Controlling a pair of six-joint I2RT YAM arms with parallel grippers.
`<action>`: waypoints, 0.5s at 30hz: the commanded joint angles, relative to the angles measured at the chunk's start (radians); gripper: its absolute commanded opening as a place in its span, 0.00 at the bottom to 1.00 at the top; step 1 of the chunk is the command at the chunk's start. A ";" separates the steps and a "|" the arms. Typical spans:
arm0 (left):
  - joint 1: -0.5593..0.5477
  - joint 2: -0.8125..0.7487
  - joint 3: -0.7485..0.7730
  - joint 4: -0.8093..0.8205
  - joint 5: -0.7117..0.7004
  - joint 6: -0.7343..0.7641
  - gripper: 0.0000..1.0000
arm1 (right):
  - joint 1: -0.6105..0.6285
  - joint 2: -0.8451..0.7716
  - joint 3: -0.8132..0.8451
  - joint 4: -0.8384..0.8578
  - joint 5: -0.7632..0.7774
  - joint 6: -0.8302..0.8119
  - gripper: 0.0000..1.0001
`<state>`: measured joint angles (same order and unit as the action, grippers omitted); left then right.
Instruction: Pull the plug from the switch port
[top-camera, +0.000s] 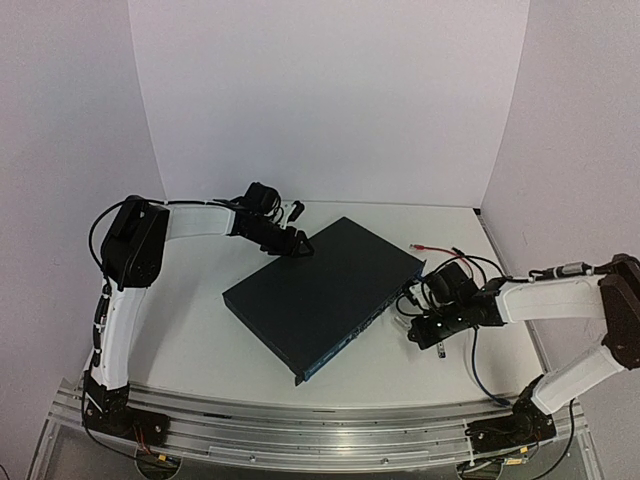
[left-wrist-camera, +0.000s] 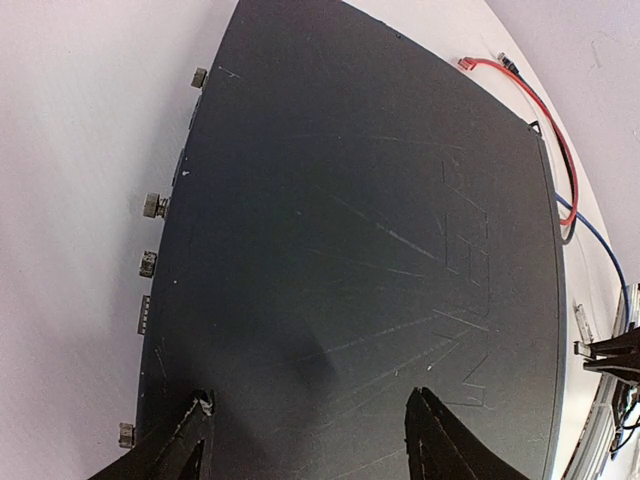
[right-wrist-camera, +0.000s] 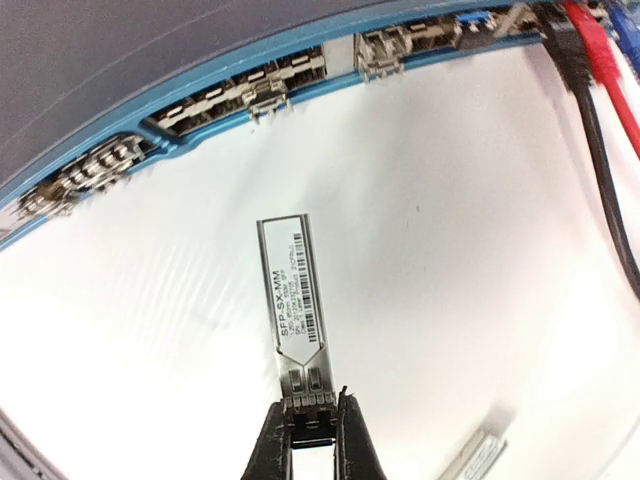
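Observation:
The switch (top-camera: 320, 290) is a flat dark box lying slantwise mid-table. Its top fills the left wrist view (left-wrist-camera: 350, 250). Its blue-trimmed socket face (right-wrist-camera: 250, 90) runs along the top of the right wrist view. My left gripper (top-camera: 298, 245) is open, and its fingertips (left-wrist-camera: 200, 405) stand wide apart over the switch's far-left edge, holding nothing. My right gripper (right-wrist-camera: 312, 400) is shut on the tail of the plug (right-wrist-camera: 293, 300), a silver labelled module. The plug is fully out of the sockets and is held over the white table a short way from the switch face (top-camera: 405, 325).
Two more silver modules (right-wrist-camera: 380, 50) still sit in sockets. A red cable (top-camera: 430, 247), black cables (right-wrist-camera: 600, 180) and a blue cable (top-camera: 480, 375) run by the switch's right end. A loose silver module (right-wrist-camera: 480, 455) lies on the table near my right gripper. White walls stand behind.

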<state>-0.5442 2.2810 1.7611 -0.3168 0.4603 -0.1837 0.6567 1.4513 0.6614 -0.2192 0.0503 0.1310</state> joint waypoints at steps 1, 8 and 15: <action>0.013 0.080 -0.042 -0.204 -0.071 -0.011 0.66 | -0.001 -0.111 -0.032 -0.049 -0.043 0.062 0.00; 0.013 0.072 -0.045 -0.197 -0.066 -0.006 0.66 | 0.006 -0.152 -0.057 -0.146 -0.094 0.122 0.04; 0.012 0.071 -0.039 -0.191 -0.063 -0.009 0.66 | 0.020 -0.092 -0.047 -0.147 -0.078 0.122 0.14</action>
<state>-0.5442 2.2810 1.7611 -0.3168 0.4614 -0.1833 0.6675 1.3222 0.6029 -0.3474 -0.0174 0.2410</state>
